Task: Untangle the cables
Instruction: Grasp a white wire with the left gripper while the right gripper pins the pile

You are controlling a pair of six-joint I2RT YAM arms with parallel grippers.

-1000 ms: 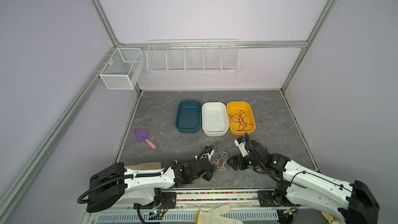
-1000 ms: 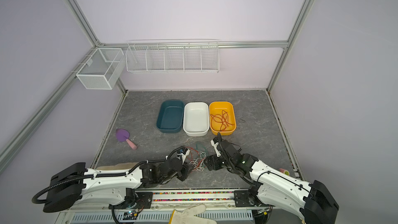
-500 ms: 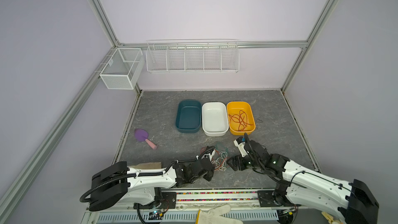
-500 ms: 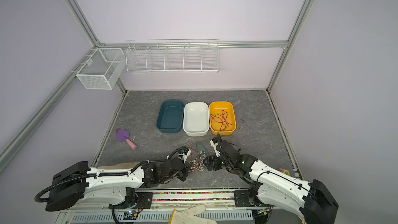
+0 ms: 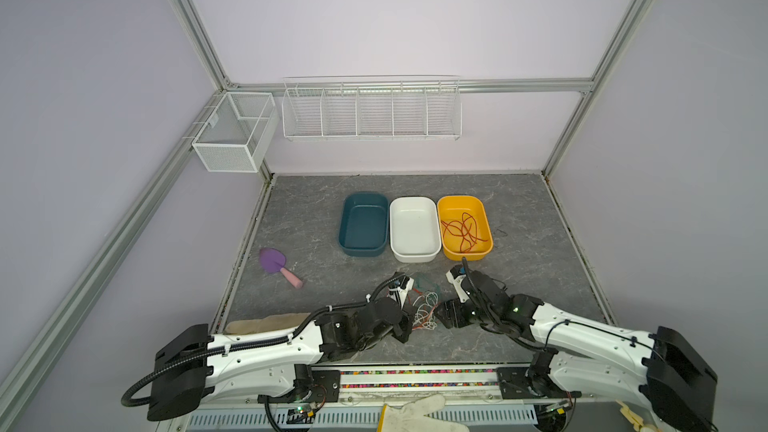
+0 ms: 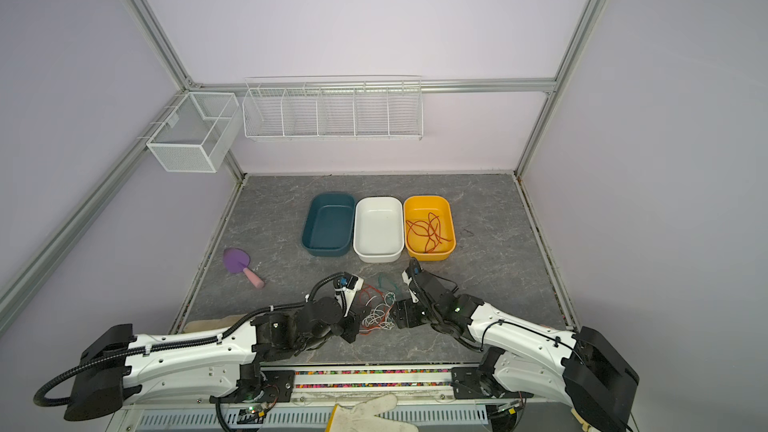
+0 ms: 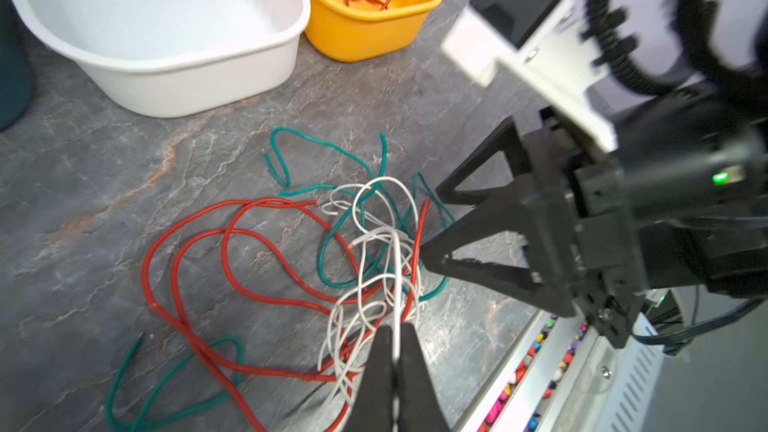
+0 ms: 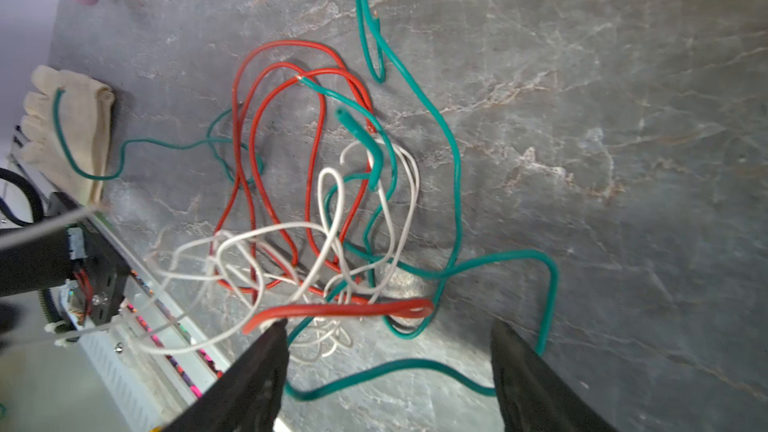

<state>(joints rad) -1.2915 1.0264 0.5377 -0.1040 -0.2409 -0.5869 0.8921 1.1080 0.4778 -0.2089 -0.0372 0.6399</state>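
The left tool (image 7: 397, 332) is pressed together on a white strand (image 7: 397, 284) of the thin red, white and green cables (image 7: 395, 251), heaped between it and the spread right tool (image 8: 388, 328). If pulled, interlaced loops may be tightened or the heap dragged.

Both top views look down from high at the front; both wrist views, close, share the cables (image 7: 398, 276)
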